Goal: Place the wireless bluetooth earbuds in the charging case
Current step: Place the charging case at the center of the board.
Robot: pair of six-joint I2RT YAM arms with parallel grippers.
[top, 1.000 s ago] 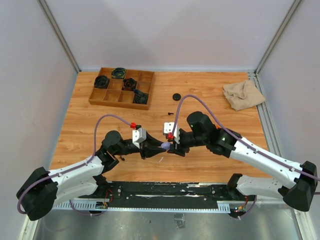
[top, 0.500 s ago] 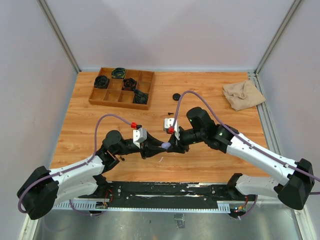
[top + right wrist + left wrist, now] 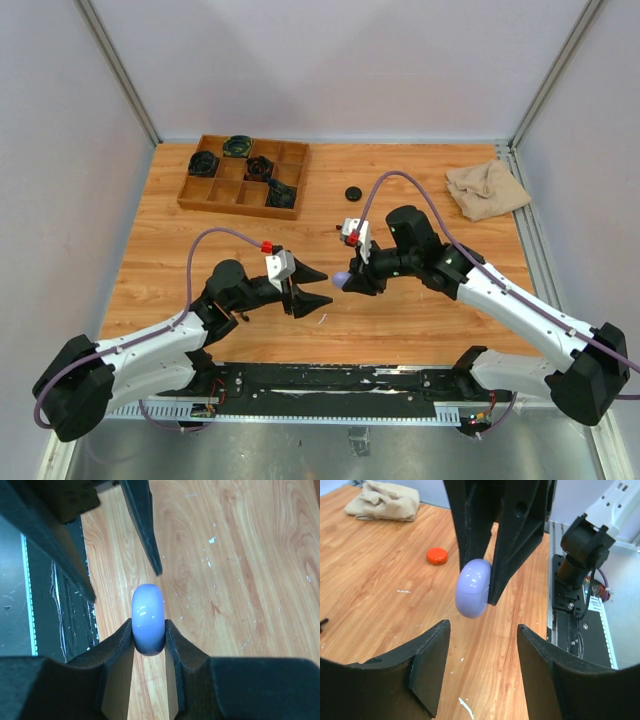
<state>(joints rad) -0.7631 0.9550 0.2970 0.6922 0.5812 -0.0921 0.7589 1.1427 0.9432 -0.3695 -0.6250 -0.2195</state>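
A round lavender charging case (image 3: 148,617) is pinched edge-on between the fingers of my right gripper (image 3: 148,630), shut on it and holding it above the wood table. In the top view the case (image 3: 342,279) hangs at the table's middle in the right gripper (image 3: 344,280). My left gripper (image 3: 322,287) is just left of it, open and empty. In the left wrist view the case (image 3: 472,587) floats beyond the open left gripper (image 3: 482,630), apart from both fingers. No earbuds show clearly.
A wooden compartment tray (image 3: 243,176) with dark coiled items sits at the back left. A black round disc (image 3: 352,192) lies behind the grippers. A beige cloth (image 3: 487,190) is at the back right. An orange-red round piece (image 3: 436,556) lies on the table.
The left gripper has opened and let go of the lavender case. The right gripper has shut on it and drawn it slightly up and away from the left fingers.
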